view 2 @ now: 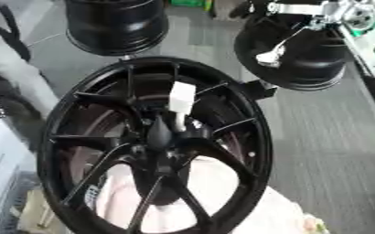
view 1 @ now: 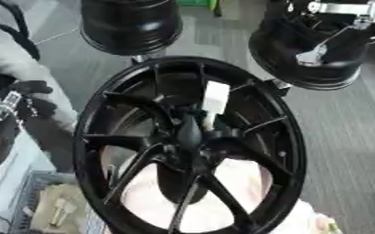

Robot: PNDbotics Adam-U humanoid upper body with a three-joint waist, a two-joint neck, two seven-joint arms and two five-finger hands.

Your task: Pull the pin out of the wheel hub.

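A black spoked wheel hub [view 1: 110, 137] lies flat and fills the middle of both views. A white pin [view 1: 215, 98] with a flat rectangular head sticks out just above the hub's dark centre [view 1: 188, 132], its thin stem running down into it. No hand touches the pin. My left hand [view 1: 14, 103], dark with silver parts, shows at the left edge, away from the wheel. My right hand [view 2: 270, 57], silver and black, hangs at the upper right in front of a black drum, apart from the hub.
Two black drum-shaped parts [view 1: 131, 27] [view 1: 302, 68] stand behind the wheel at the top. Something pale pink [view 1: 222, 196] lies behind the lower spokes. A grey crate [view 1: 39, 183] with pale items sits at the bottom left. Grey floor [view 1: 343, 151] spreads to the right.
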